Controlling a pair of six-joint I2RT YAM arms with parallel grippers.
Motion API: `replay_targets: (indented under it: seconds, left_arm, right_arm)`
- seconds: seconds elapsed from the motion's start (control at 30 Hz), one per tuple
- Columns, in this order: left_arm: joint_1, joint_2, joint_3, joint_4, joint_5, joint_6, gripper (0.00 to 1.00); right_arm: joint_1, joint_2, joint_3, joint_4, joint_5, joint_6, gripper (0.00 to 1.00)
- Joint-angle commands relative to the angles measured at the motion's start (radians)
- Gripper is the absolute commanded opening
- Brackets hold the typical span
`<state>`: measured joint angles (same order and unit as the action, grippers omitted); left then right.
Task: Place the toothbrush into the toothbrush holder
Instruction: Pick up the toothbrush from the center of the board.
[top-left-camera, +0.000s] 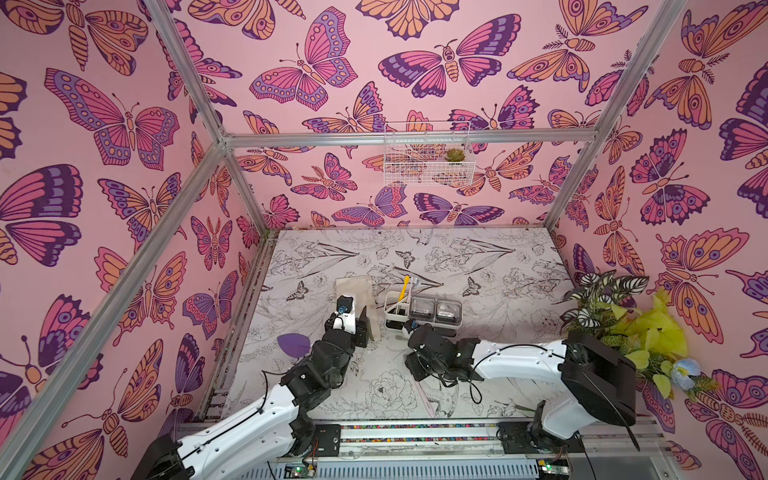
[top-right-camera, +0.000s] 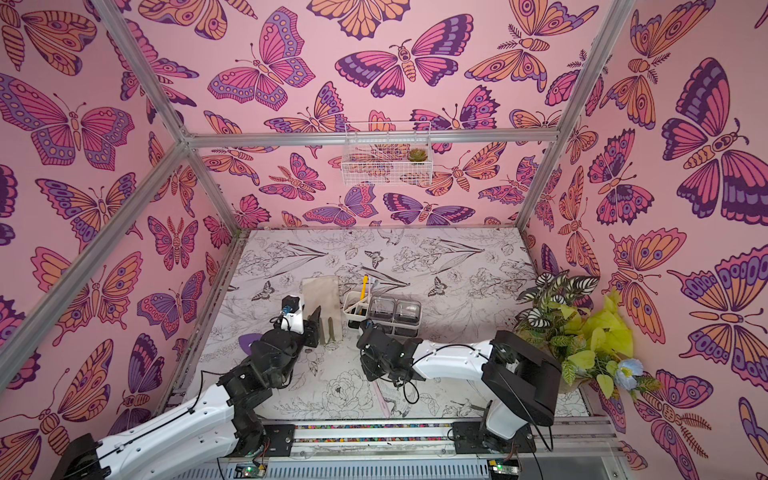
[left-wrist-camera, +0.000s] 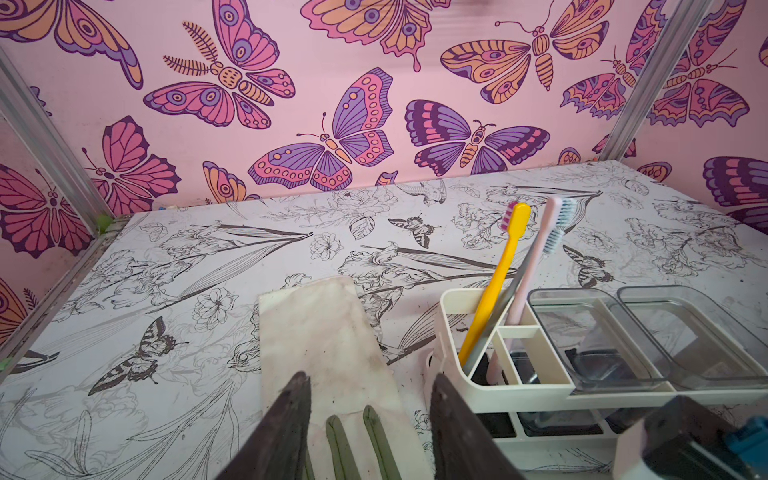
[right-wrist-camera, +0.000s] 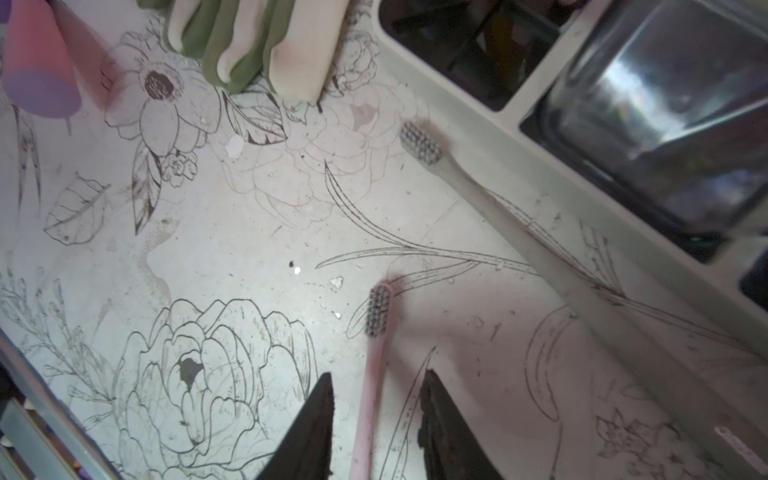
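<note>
1. The right gripper (right-wrist-camera: 379, 374) has its two fingers spread, one on each side of the pink toothbrush (right-wrist-camera: 374, 345) handle. They do not seem to touch it yet, so nothing is pinched.
2. That toothbrush lies flat on the table (right-wrist-camera: 228, 249), near the toothbrush holder (top-left-camera: 388, 309). The holder sits just below the middle of both top views. A grey toothbrush (right-wrist-camera: 540, 249) lies right beside the holder.
3. This step is the grab. I think the fingers must squeeze the handle next. Then the arm must lift the brush, tip it up and drop it in the slotted part. A yellow toothbrush (left-wrist-camera: 498, 282) and a pale pink toothbrush (left-wrist-camera: 540, 257) stand there already.
4. The left gripper (left-wrist-camera: 370, 376) is spread and empty, above a beige glove (left-wrist-camera: 324, 332).
5. In both top views the right arm covers its fingers and the head of the pink toothbrush. The handle's end is cut off in the right wrist view. The slots look dark and blurry there.
</note>
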<state>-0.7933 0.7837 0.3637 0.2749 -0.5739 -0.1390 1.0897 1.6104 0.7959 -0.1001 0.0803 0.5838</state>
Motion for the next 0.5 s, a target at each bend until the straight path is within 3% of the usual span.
replay_targets:
  seconds: [0.0, 0.47]
  left_arm:
    - [-0.004, 0.01, -0.013, -0.009, -0.021, -0.012, 0.49]
    - [-0.003, 0.031, -0.009, -0.007, -0.02, -0.019, 0.49]
  right_arm:
    - [0.01, 0.016, 0.023, 0.025, -0.019, 0.016, 0.35]
    - [0.013, 0.059, 0.02, 0.028, -0.013, 0.035, 0.32]
